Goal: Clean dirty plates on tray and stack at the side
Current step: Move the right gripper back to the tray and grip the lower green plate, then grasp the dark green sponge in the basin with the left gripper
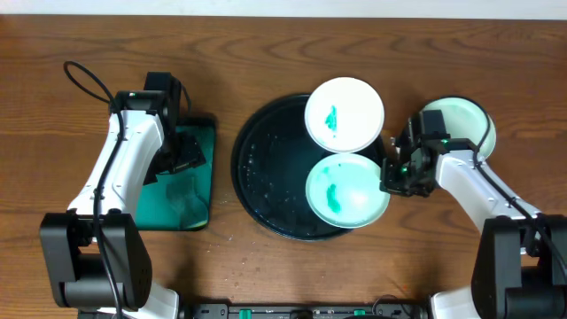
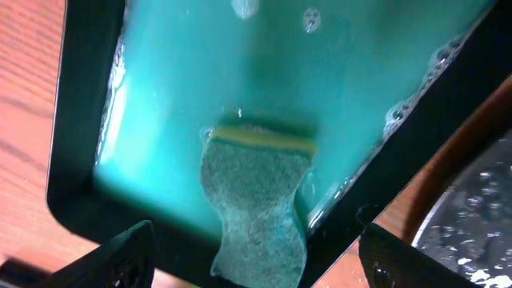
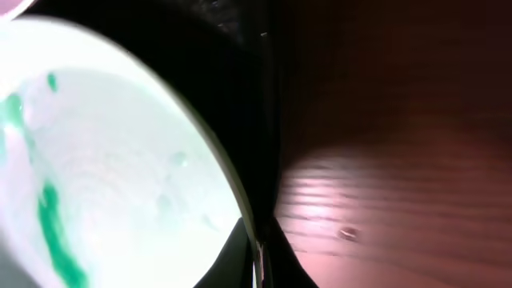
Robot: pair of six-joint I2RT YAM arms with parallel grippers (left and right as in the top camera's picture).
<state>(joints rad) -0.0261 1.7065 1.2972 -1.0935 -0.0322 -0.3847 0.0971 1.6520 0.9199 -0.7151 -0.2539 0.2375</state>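
The black round tray [image 1: 257, 168] holds two dirty plates. The far plate [image 1: 344, 113] has a small green smear. The near plate [image 1: 345, 190] has a larger green smear, and my right gripper [image 1: 390, 175] is shut on its right rim. In the right wrist view the fingers [image 3: 260, 250] pinch that plate's rim [image 3: 120, 160] at the tray's edge. A third pale-mint plate [image 1: 461, 122] sits on the table to the right of the tray, with no smear showing. My left gripper [image 1: 180, 146] is open over the green rectangular tray.
The green rectangular tray [image 1: 182, 199] with a black rim holds soapy water and a green sponge [image 2: 256, 200]. The sponge lies between my open left fingers [image 2: 256, 234]. Water droplets lie on the black tray's left half [image 1: 266, 159].
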